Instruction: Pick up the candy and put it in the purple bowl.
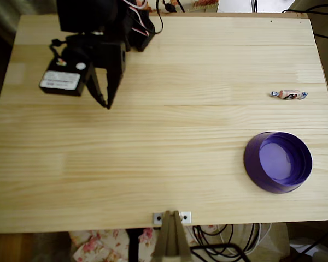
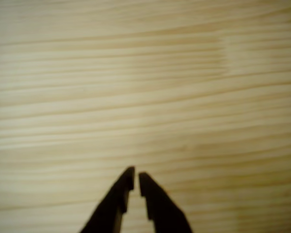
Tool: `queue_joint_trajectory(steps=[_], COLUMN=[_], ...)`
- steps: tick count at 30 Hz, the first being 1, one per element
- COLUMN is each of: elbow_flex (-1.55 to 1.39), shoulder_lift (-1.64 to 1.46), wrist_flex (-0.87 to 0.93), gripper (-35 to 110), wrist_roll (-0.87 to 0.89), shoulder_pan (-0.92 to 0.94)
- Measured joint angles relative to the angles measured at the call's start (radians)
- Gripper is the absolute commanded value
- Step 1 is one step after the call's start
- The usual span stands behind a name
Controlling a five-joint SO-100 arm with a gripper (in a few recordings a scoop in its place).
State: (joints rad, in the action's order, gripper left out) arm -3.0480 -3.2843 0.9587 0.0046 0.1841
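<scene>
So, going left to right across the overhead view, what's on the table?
Gripper, fingers nearly together, at the upper left → purple bowl at the lower right → candy, further right and above the bowl, apart from it. Bowl and candy overlap in horizontal span; ordered by centre.

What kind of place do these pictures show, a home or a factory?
Probably a home hobby bench: a plain wooden table, loose cables below its edge, floral fabric beneath. On it lie a candy and a purple bowl.
</scene>
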Motion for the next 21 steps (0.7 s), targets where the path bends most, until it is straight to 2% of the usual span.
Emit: queue_joint_trajectory(steps=[21], elbow_flex=[-0.012], shoulder_lift=[-0.002], wrist_flex=[0.000], gripper=[0], wrist_roll=[-0.051], shoulder_pan=[-0.017])
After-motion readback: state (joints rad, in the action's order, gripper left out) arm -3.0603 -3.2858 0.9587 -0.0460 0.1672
